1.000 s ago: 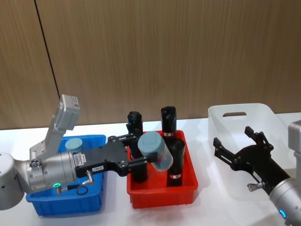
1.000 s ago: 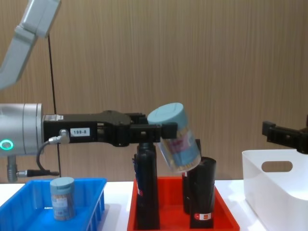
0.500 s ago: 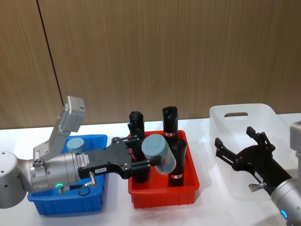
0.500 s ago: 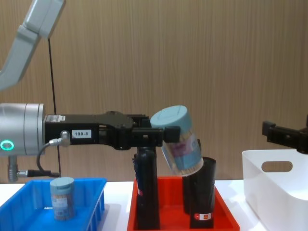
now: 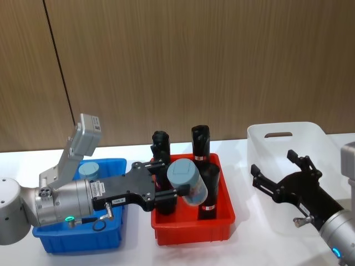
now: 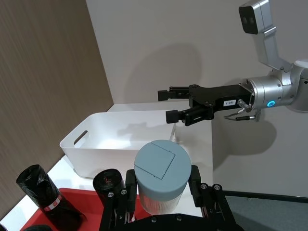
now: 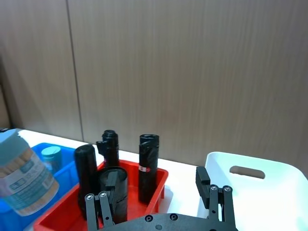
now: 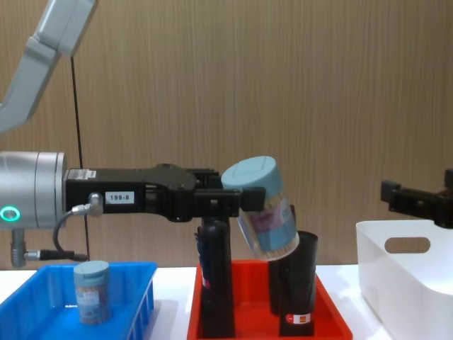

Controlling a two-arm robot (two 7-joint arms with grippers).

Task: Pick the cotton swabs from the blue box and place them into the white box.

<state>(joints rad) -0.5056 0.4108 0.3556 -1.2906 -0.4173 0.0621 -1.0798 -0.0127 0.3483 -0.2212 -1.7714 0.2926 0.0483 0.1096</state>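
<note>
swab jar [image 5: 188, 183] in pinch of left hand [image 5: 170, 179]; another [image 8: 92, 290] in blue box [image 5: 77, 241] (tray [image 5: 194, 233]: maybe four rolls [image 5: 199, 142])

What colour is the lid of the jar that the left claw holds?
The lid is pale blue-grey; the left wrist view shows it best.

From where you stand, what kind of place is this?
Probably a robot test bench: a white table against a wood-panel wall, with a blue crate, red tray and white bin. The left tool holds a cotton-swab jar above the red tray; the right tool is open near the white bin.
</note>
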